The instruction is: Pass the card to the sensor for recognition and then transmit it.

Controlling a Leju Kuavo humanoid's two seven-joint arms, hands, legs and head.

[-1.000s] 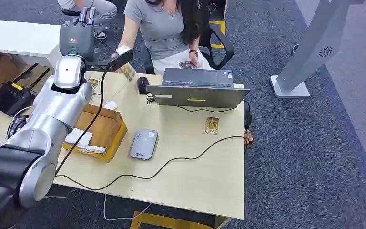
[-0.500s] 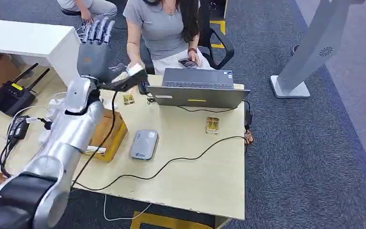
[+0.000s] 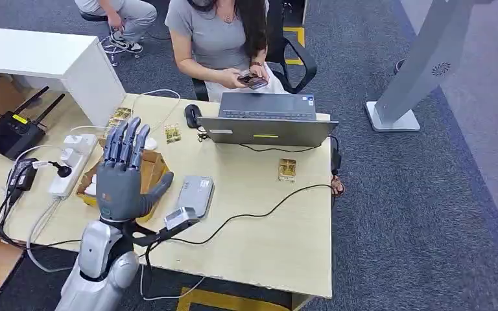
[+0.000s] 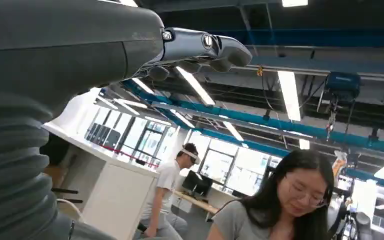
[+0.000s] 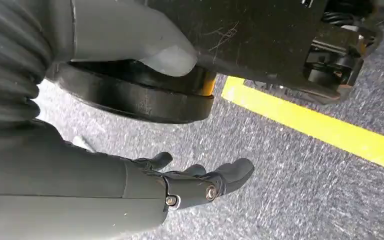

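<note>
A grey card reader [image 3: 195, 195] lies on the wooden table [image 3: 269, 243], a cable running past it to the right. One gold card [image 3: 287, 170] lies to the reader's right, in front of the laptop [image 3: 267, 121]. Another gold card [image 3: 172, 134] sits beside the mouse [image 3: 192, 116]. My left hand [image 3: 124, 178] is raised upright over the table's near left side, fingers spread and nothing in it. In the left wrist view its fingers [image 4: 205, 47] point up toward the ceiling. My right hand [image 5: 200, 182] hangs over the carpet, fingers loosely extended and empty.
A person [image 3: 217, 39] sits behind the laptop holding a phone [image 3: 251, 80]. An open cardboard box [image 3: 152, 170] lies behind my left hand. A power strip [image 3: 71, 162] and a router [image 3: 11, 133] are at the left. A white stand [image 3: 421, 65] rises at the right.
My left arm has drawn back from the far edge by the person to the near left side. The person's hand has left it and now holds the phone.
</note>
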